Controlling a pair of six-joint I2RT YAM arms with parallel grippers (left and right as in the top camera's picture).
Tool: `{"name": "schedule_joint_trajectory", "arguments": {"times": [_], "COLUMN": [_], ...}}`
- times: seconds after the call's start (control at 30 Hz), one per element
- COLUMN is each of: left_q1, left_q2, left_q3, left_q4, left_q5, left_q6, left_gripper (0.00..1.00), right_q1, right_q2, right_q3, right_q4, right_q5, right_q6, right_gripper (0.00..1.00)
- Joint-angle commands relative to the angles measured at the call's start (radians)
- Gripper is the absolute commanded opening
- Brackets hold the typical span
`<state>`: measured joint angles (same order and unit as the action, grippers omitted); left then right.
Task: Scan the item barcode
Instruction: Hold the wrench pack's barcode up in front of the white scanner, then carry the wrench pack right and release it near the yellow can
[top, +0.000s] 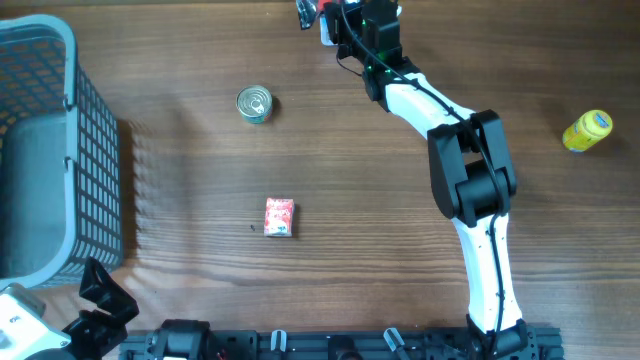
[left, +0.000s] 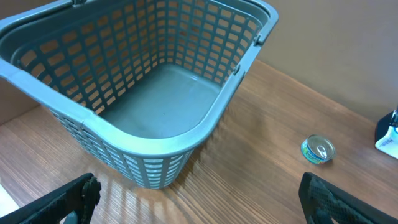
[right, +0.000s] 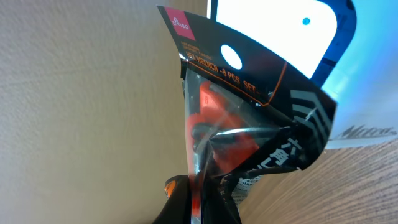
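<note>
Wrench packet (right: 249, 143) in right gripper (right: 199, 208), before scanner (right: 273, 25)

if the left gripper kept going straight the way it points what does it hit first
Most likely the grey basket: its near corner wall lies straight ahead of the left gripper, between the open fingers. Depth is unclear; the table may come first.

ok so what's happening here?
The right hand is shut on a wrench-set pack, holding it up to the white scanner at the far edge of the table. The left hand sits open and empty by the grey basket. A tin can, red packet and yellow bottle lie on the table.
</note>
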<state>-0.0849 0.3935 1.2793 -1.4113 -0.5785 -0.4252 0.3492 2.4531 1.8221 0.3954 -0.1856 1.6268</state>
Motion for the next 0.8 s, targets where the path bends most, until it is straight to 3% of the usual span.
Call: {"name": "schedule_joint_trajectory", "arguments": {"times": [0.0,0.63,0.77], "left_q1": [0.005,0.005,0.005], "left_q2": [-0.002,-0.002,-0.002], "left_q3": [0.008,0.008,0.008], "left_q4": [-0.008,-0.015,-0.016], "left_q5": [-0.008,-0.011,-0.011], "left_q6": [-0.01,-0.01,-0.01], "left_gripper": [1.0,1.0,1.0], "right_q1": [0.0,0.003,0.003], "right_q2": [-0.001,-0.001,-0.001], "right_q3": [0.011,0.011,0.011], "right_q4": [0.01,0.012,0.058], "right_q5": [0.044,0.035,-0.04], "right_q6": [-0.005,0.058,-0.051], "right_gripper": [0.04,0.05,0.05]}}
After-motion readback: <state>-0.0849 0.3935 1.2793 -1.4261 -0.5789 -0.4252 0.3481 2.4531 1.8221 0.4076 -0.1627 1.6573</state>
